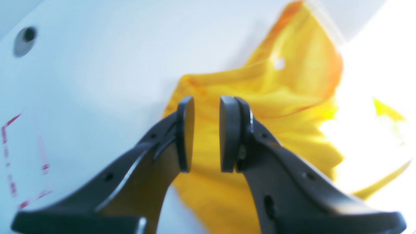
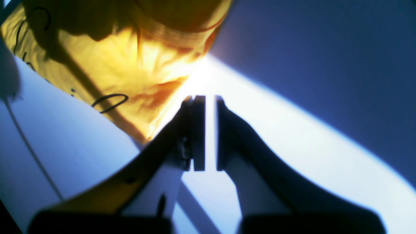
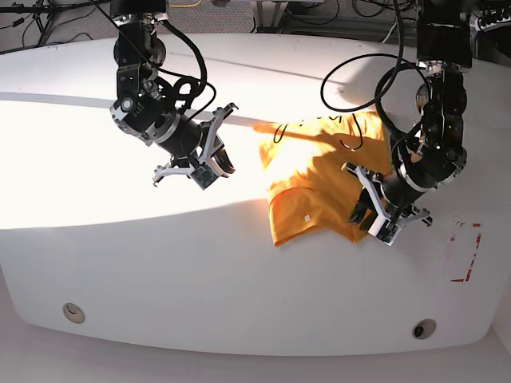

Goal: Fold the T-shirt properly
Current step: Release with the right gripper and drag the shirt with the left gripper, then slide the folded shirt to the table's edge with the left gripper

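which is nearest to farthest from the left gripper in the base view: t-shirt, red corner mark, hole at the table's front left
From the left gripper:
1. T-shirt, right beside it, fingers at its edge.
2. Red corner mark, a little to the view's right.
3. Hole in the table, far off at the view's lower left.

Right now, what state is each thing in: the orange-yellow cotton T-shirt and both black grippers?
Orange-yellow cotton T-shirt: crumpled on the white table, partly folded over itself, white neck tag showing.
Left gripper: narrow gap between its pads, holding nothing, over the shirt's edge.
Right gripper: nearly shut, empty, beside the shirt and clear of it.
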`<state>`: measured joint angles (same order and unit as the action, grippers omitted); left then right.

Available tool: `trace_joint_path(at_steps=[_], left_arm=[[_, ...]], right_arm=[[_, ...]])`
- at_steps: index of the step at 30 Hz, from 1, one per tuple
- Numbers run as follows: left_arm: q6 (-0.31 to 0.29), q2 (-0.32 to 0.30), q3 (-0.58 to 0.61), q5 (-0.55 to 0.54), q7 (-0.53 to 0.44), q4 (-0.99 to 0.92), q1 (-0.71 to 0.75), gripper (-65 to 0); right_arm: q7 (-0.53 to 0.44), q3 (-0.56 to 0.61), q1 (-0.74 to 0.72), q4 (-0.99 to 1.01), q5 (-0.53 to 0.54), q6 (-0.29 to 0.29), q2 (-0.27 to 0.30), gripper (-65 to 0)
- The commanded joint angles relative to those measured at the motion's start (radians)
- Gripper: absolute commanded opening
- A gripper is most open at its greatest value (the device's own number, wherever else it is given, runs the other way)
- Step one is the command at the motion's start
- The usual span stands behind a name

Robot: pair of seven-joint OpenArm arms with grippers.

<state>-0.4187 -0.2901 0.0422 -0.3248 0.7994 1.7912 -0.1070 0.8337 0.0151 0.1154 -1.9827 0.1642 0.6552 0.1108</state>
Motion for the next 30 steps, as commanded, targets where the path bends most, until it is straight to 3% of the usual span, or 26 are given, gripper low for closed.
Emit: trace_joint_path(at_steps=[1, 4, 8, 15, 18, 23, 30], left_arm=[[0.007, 0.102, -0.040, -0.001, -0.024, 0.031, 0.019, -53.5], [0.045, 0.188, -0.038, 0.048, -0.058, 0.012, 0.039, -53.5], [0.129, 0.312, 0.002, 0.183, -0.189, -0.043, 0.085, -52.8], [0.249, 0.437, 0.034, 0.350, -0.435, -0.281, 0.126, -43.9], [0.283, 0.443, 0.034, 0.359, -0.479, -0.399, 0.123, -42.9], [0.284, 0.424, 0.011, 0.356, -0.487, -0.552, 0.125, -43.1], [0.278, 0.285, -0.109, 0.356, -0.424, -0.483, 0.217, -42.9]], right_arm=[[-0.015, -0.005, -0.012, -0.023, 0.010, 0.002, 0.013, -61.2], [-0.015, -0.005, -0.012, -0.023, 0.010, 0.002, 0.030, -61.2], [-0.015, -0.007, -0.016, -0.019, 0.010, 0.002, 0.037, -61.2], [-0.014, -0.080, -0.015, -0.017, 0.010, 0.002, 0.033, -61.2], [-0.014, -0.099, -0.015, -0.016, 0.010, 0.002, 0.033, -61.2], [-0.014, -0.120, -0.012, -0.017, 0.011, 0.002, 0.033, -61.2], [-0.012, -0.152, -0.009, -0.017, 0.011, 0.002, 0.033, -61.2]])
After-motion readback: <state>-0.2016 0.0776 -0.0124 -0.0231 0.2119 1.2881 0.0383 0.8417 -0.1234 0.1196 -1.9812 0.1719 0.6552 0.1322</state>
